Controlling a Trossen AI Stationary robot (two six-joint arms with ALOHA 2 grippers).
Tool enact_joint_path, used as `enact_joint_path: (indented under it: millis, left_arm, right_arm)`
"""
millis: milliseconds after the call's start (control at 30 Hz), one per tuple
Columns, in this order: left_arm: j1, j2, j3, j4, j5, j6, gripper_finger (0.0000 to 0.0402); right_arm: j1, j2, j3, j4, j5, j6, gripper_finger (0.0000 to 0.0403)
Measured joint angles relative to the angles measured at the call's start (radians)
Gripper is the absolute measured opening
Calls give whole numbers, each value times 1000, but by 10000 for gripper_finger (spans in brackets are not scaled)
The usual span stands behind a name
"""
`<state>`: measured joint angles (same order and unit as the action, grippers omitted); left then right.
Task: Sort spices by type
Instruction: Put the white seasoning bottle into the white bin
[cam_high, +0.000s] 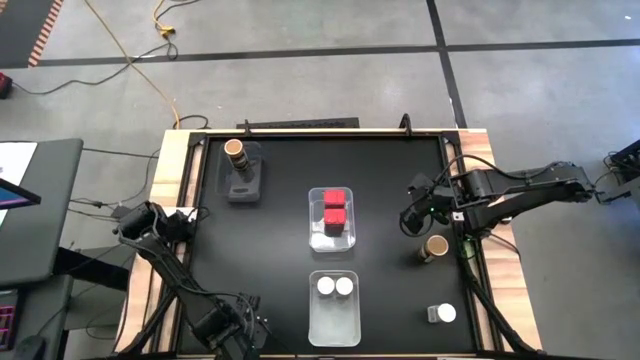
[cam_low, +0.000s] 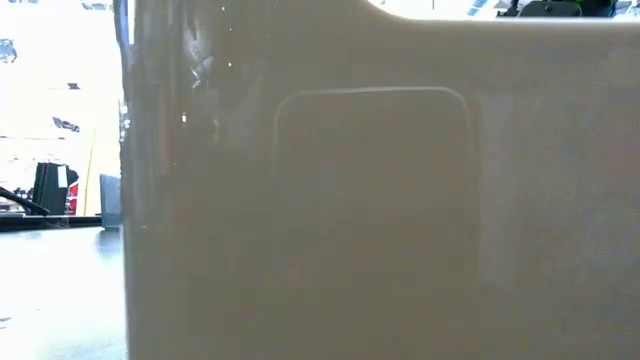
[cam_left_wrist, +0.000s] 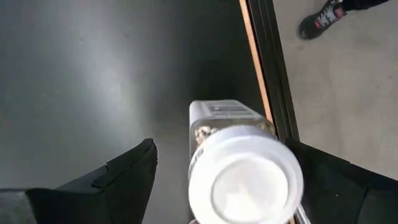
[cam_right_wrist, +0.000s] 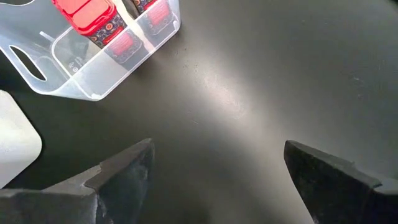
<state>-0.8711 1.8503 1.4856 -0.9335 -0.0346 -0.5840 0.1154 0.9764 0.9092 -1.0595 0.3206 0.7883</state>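
My left gripper (cam_left_wrist: 221, 144) is open at the table's near left (cam_high: 235, 322), pointing down over a white-lidded jar (cam_left_wrist: 242, 168). The jar stands between its fingers, close by the table's edge (cam_left_wrist: 264, 93). My right gripper (cam_high: 410, 218) hangs open over bare table at the right (cam_right_wrist: 217, 149). Two red boxes (cam_high: 334, 208) sit in the middle clear tub, and two white-lidded jars (cam_high: 335, 287) in the near tub. A tan-topped jar (cam_high: 235, 150) stands on the grey tray at the far left. Another (cam_high: 435, 247) stands near my right gripper. A white-lidded jar (cam_high: 441, 313) stands upright at the near right. My left gripper comes at the jar from above, one finger (cam_left_wrist: 134, 171) clear of it with a gap. The jar's lid (cam_left_wrist: 249, 180) hides the other fingertip, so I cannot tell whether that finger touches the jar.
The near tub's wall (cam_low: 380, 200) fills the low view. The grey tray (cam_high: 245, 182) sits at the far left. A person's shoe (cam_left_wrist: 320, 18) shows on the floor beyond the table's edge. Bare black tabletop lies between the tubs and both side edges.
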Motion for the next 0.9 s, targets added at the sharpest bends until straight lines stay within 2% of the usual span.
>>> enact_joint_path:
  millis: [300,433,900]
  left_arm:
    - [0,0,-48,57,17,-26,328]
    - [-3,0,-63,69,30,-57,316]
    - [-3,0,-64,73,30,-83,217]
  right_arm:
    - [0,0,0,-1,0,0,384]
    - [0,0,0,-1,0,0,384]
    - [0,0,0,-1,0,-1,384]
